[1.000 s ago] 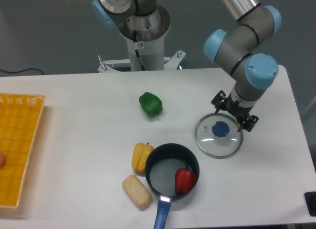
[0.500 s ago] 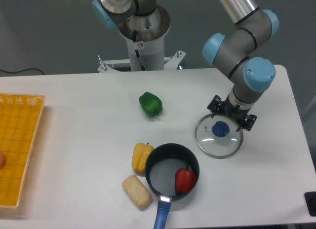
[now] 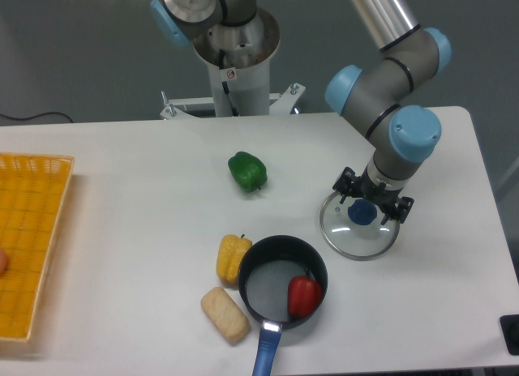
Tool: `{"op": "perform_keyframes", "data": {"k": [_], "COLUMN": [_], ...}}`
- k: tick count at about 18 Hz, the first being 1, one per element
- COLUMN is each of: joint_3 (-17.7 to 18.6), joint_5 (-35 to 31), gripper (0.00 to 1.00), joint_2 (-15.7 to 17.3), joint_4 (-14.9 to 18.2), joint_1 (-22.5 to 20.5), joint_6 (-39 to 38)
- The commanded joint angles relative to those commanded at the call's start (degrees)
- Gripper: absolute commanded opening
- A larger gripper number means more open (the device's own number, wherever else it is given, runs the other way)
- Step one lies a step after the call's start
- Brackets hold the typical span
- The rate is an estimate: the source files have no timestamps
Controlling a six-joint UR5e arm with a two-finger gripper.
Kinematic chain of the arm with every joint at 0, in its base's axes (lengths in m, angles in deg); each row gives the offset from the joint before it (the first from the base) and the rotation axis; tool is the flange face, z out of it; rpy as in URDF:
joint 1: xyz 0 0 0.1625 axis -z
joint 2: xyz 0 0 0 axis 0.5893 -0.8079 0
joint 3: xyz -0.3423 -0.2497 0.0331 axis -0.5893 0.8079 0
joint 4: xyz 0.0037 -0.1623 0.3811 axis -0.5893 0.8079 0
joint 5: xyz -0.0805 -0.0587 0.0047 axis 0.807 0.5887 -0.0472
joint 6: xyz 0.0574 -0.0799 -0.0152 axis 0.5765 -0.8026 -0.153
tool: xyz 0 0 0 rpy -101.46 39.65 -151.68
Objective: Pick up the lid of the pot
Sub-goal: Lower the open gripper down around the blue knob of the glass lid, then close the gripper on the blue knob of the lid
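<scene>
The pot lid, a clear glass disc with a thin rim (image 3: 354,255), lies flat at the right of the table. Its round blue knob (image 3: 362,213) faces up. Over the lid's upper right part is the gripper (image 3: 374,194), pointing down and open, one finger to the upper left and the other to the lower right. The knob shows in the gap between the fingers. Nothing is held. The gripper hides part of the lid's far edge, and its exact height above the glass cannot be told.
Left of the lid, a black pan (image 3: 265,287) with a blue handle (image 3: 267,350) holds a red pepper (image 3: 304,296). Beside it are a yellow pepper (image 3: 232,258) and a tan block (image 3: 225,315). A green pepper (image 3: 248,172) lies farther back; a yellow crate (image 3: 32,246) stands far left.
The gripper has shifted left and slightly toward the camera, nearer to the knob, and has turned somewhat. Its fingers have stayed apart, and the lid has not moved.
</scene>
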Motion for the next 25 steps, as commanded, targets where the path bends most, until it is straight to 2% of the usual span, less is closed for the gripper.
{"op": "perform_keyframes", "data": {"k": [11,18,22,25], "joint_3": [0.9,1.2,1.2,1.2], "joint_5": [-0.2,-0.2,-0.3,-0.4], "gripper": [1.0,0.98,0.89,0.75], "joint_2": [-0.5,-0.6,-0.6,-0.6], "joint_4": [-2.3,-2.5,-2.5,-2.5], "joint_1": [0.0,-0.2,-0.3,-0.4], "joint_6": [0.5,3.1,3.2,3.2]}}
